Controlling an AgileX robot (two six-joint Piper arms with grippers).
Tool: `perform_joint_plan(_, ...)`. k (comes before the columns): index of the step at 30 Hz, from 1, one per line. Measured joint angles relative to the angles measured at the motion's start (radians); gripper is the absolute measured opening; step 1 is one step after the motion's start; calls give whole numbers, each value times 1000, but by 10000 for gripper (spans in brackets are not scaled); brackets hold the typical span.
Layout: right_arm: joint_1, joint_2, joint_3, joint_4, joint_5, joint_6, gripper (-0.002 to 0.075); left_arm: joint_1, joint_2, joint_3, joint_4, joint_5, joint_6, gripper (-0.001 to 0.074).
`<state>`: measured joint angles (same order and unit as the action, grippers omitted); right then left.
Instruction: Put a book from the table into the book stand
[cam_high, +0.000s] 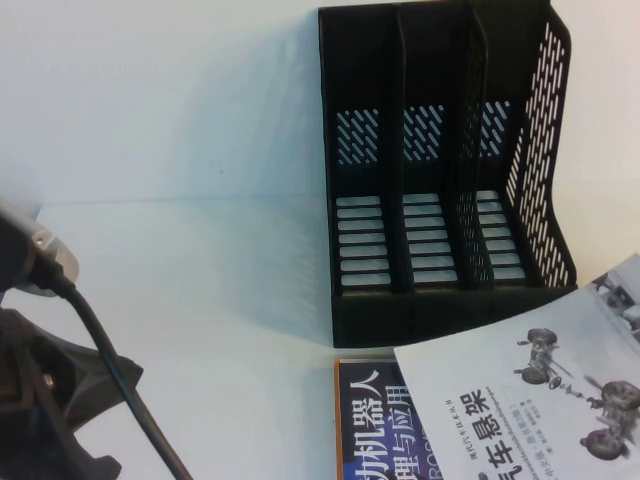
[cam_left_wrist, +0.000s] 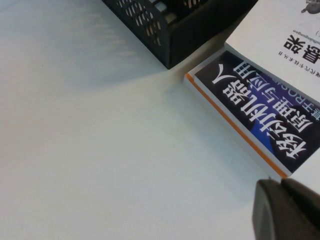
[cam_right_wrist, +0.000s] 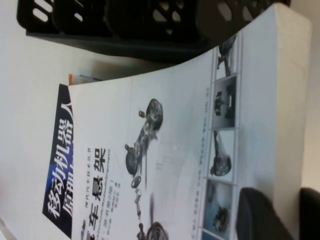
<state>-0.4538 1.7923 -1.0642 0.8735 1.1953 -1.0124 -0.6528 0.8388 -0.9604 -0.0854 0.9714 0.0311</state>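
High view: white suspension book (cam_high: 520, 400) is held tilted above the counter (cam_high: 200, 300), overlapping the navy robotics book (cam_high: 370, 425), just in front of the black three-slot book stand (cam_high: 440, 160). Left tool (cam_left_wrist: 287, 210) hovers near the navy book's corner, fingers unclear. Right tool (cam_right_wrist: 280, 215) at the white book's edge, pinching it.

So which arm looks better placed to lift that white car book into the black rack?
The right: the right gripper sits at the white book's edge, near the book stand. The left gripper hangs beside the navy book, farther off.
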Motion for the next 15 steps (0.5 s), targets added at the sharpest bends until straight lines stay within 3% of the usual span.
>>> perform_joint_plan(15, 9, -390, -4, 1, 10, 96, 134, 0, 0, 0, 0, -25, 0, -3)
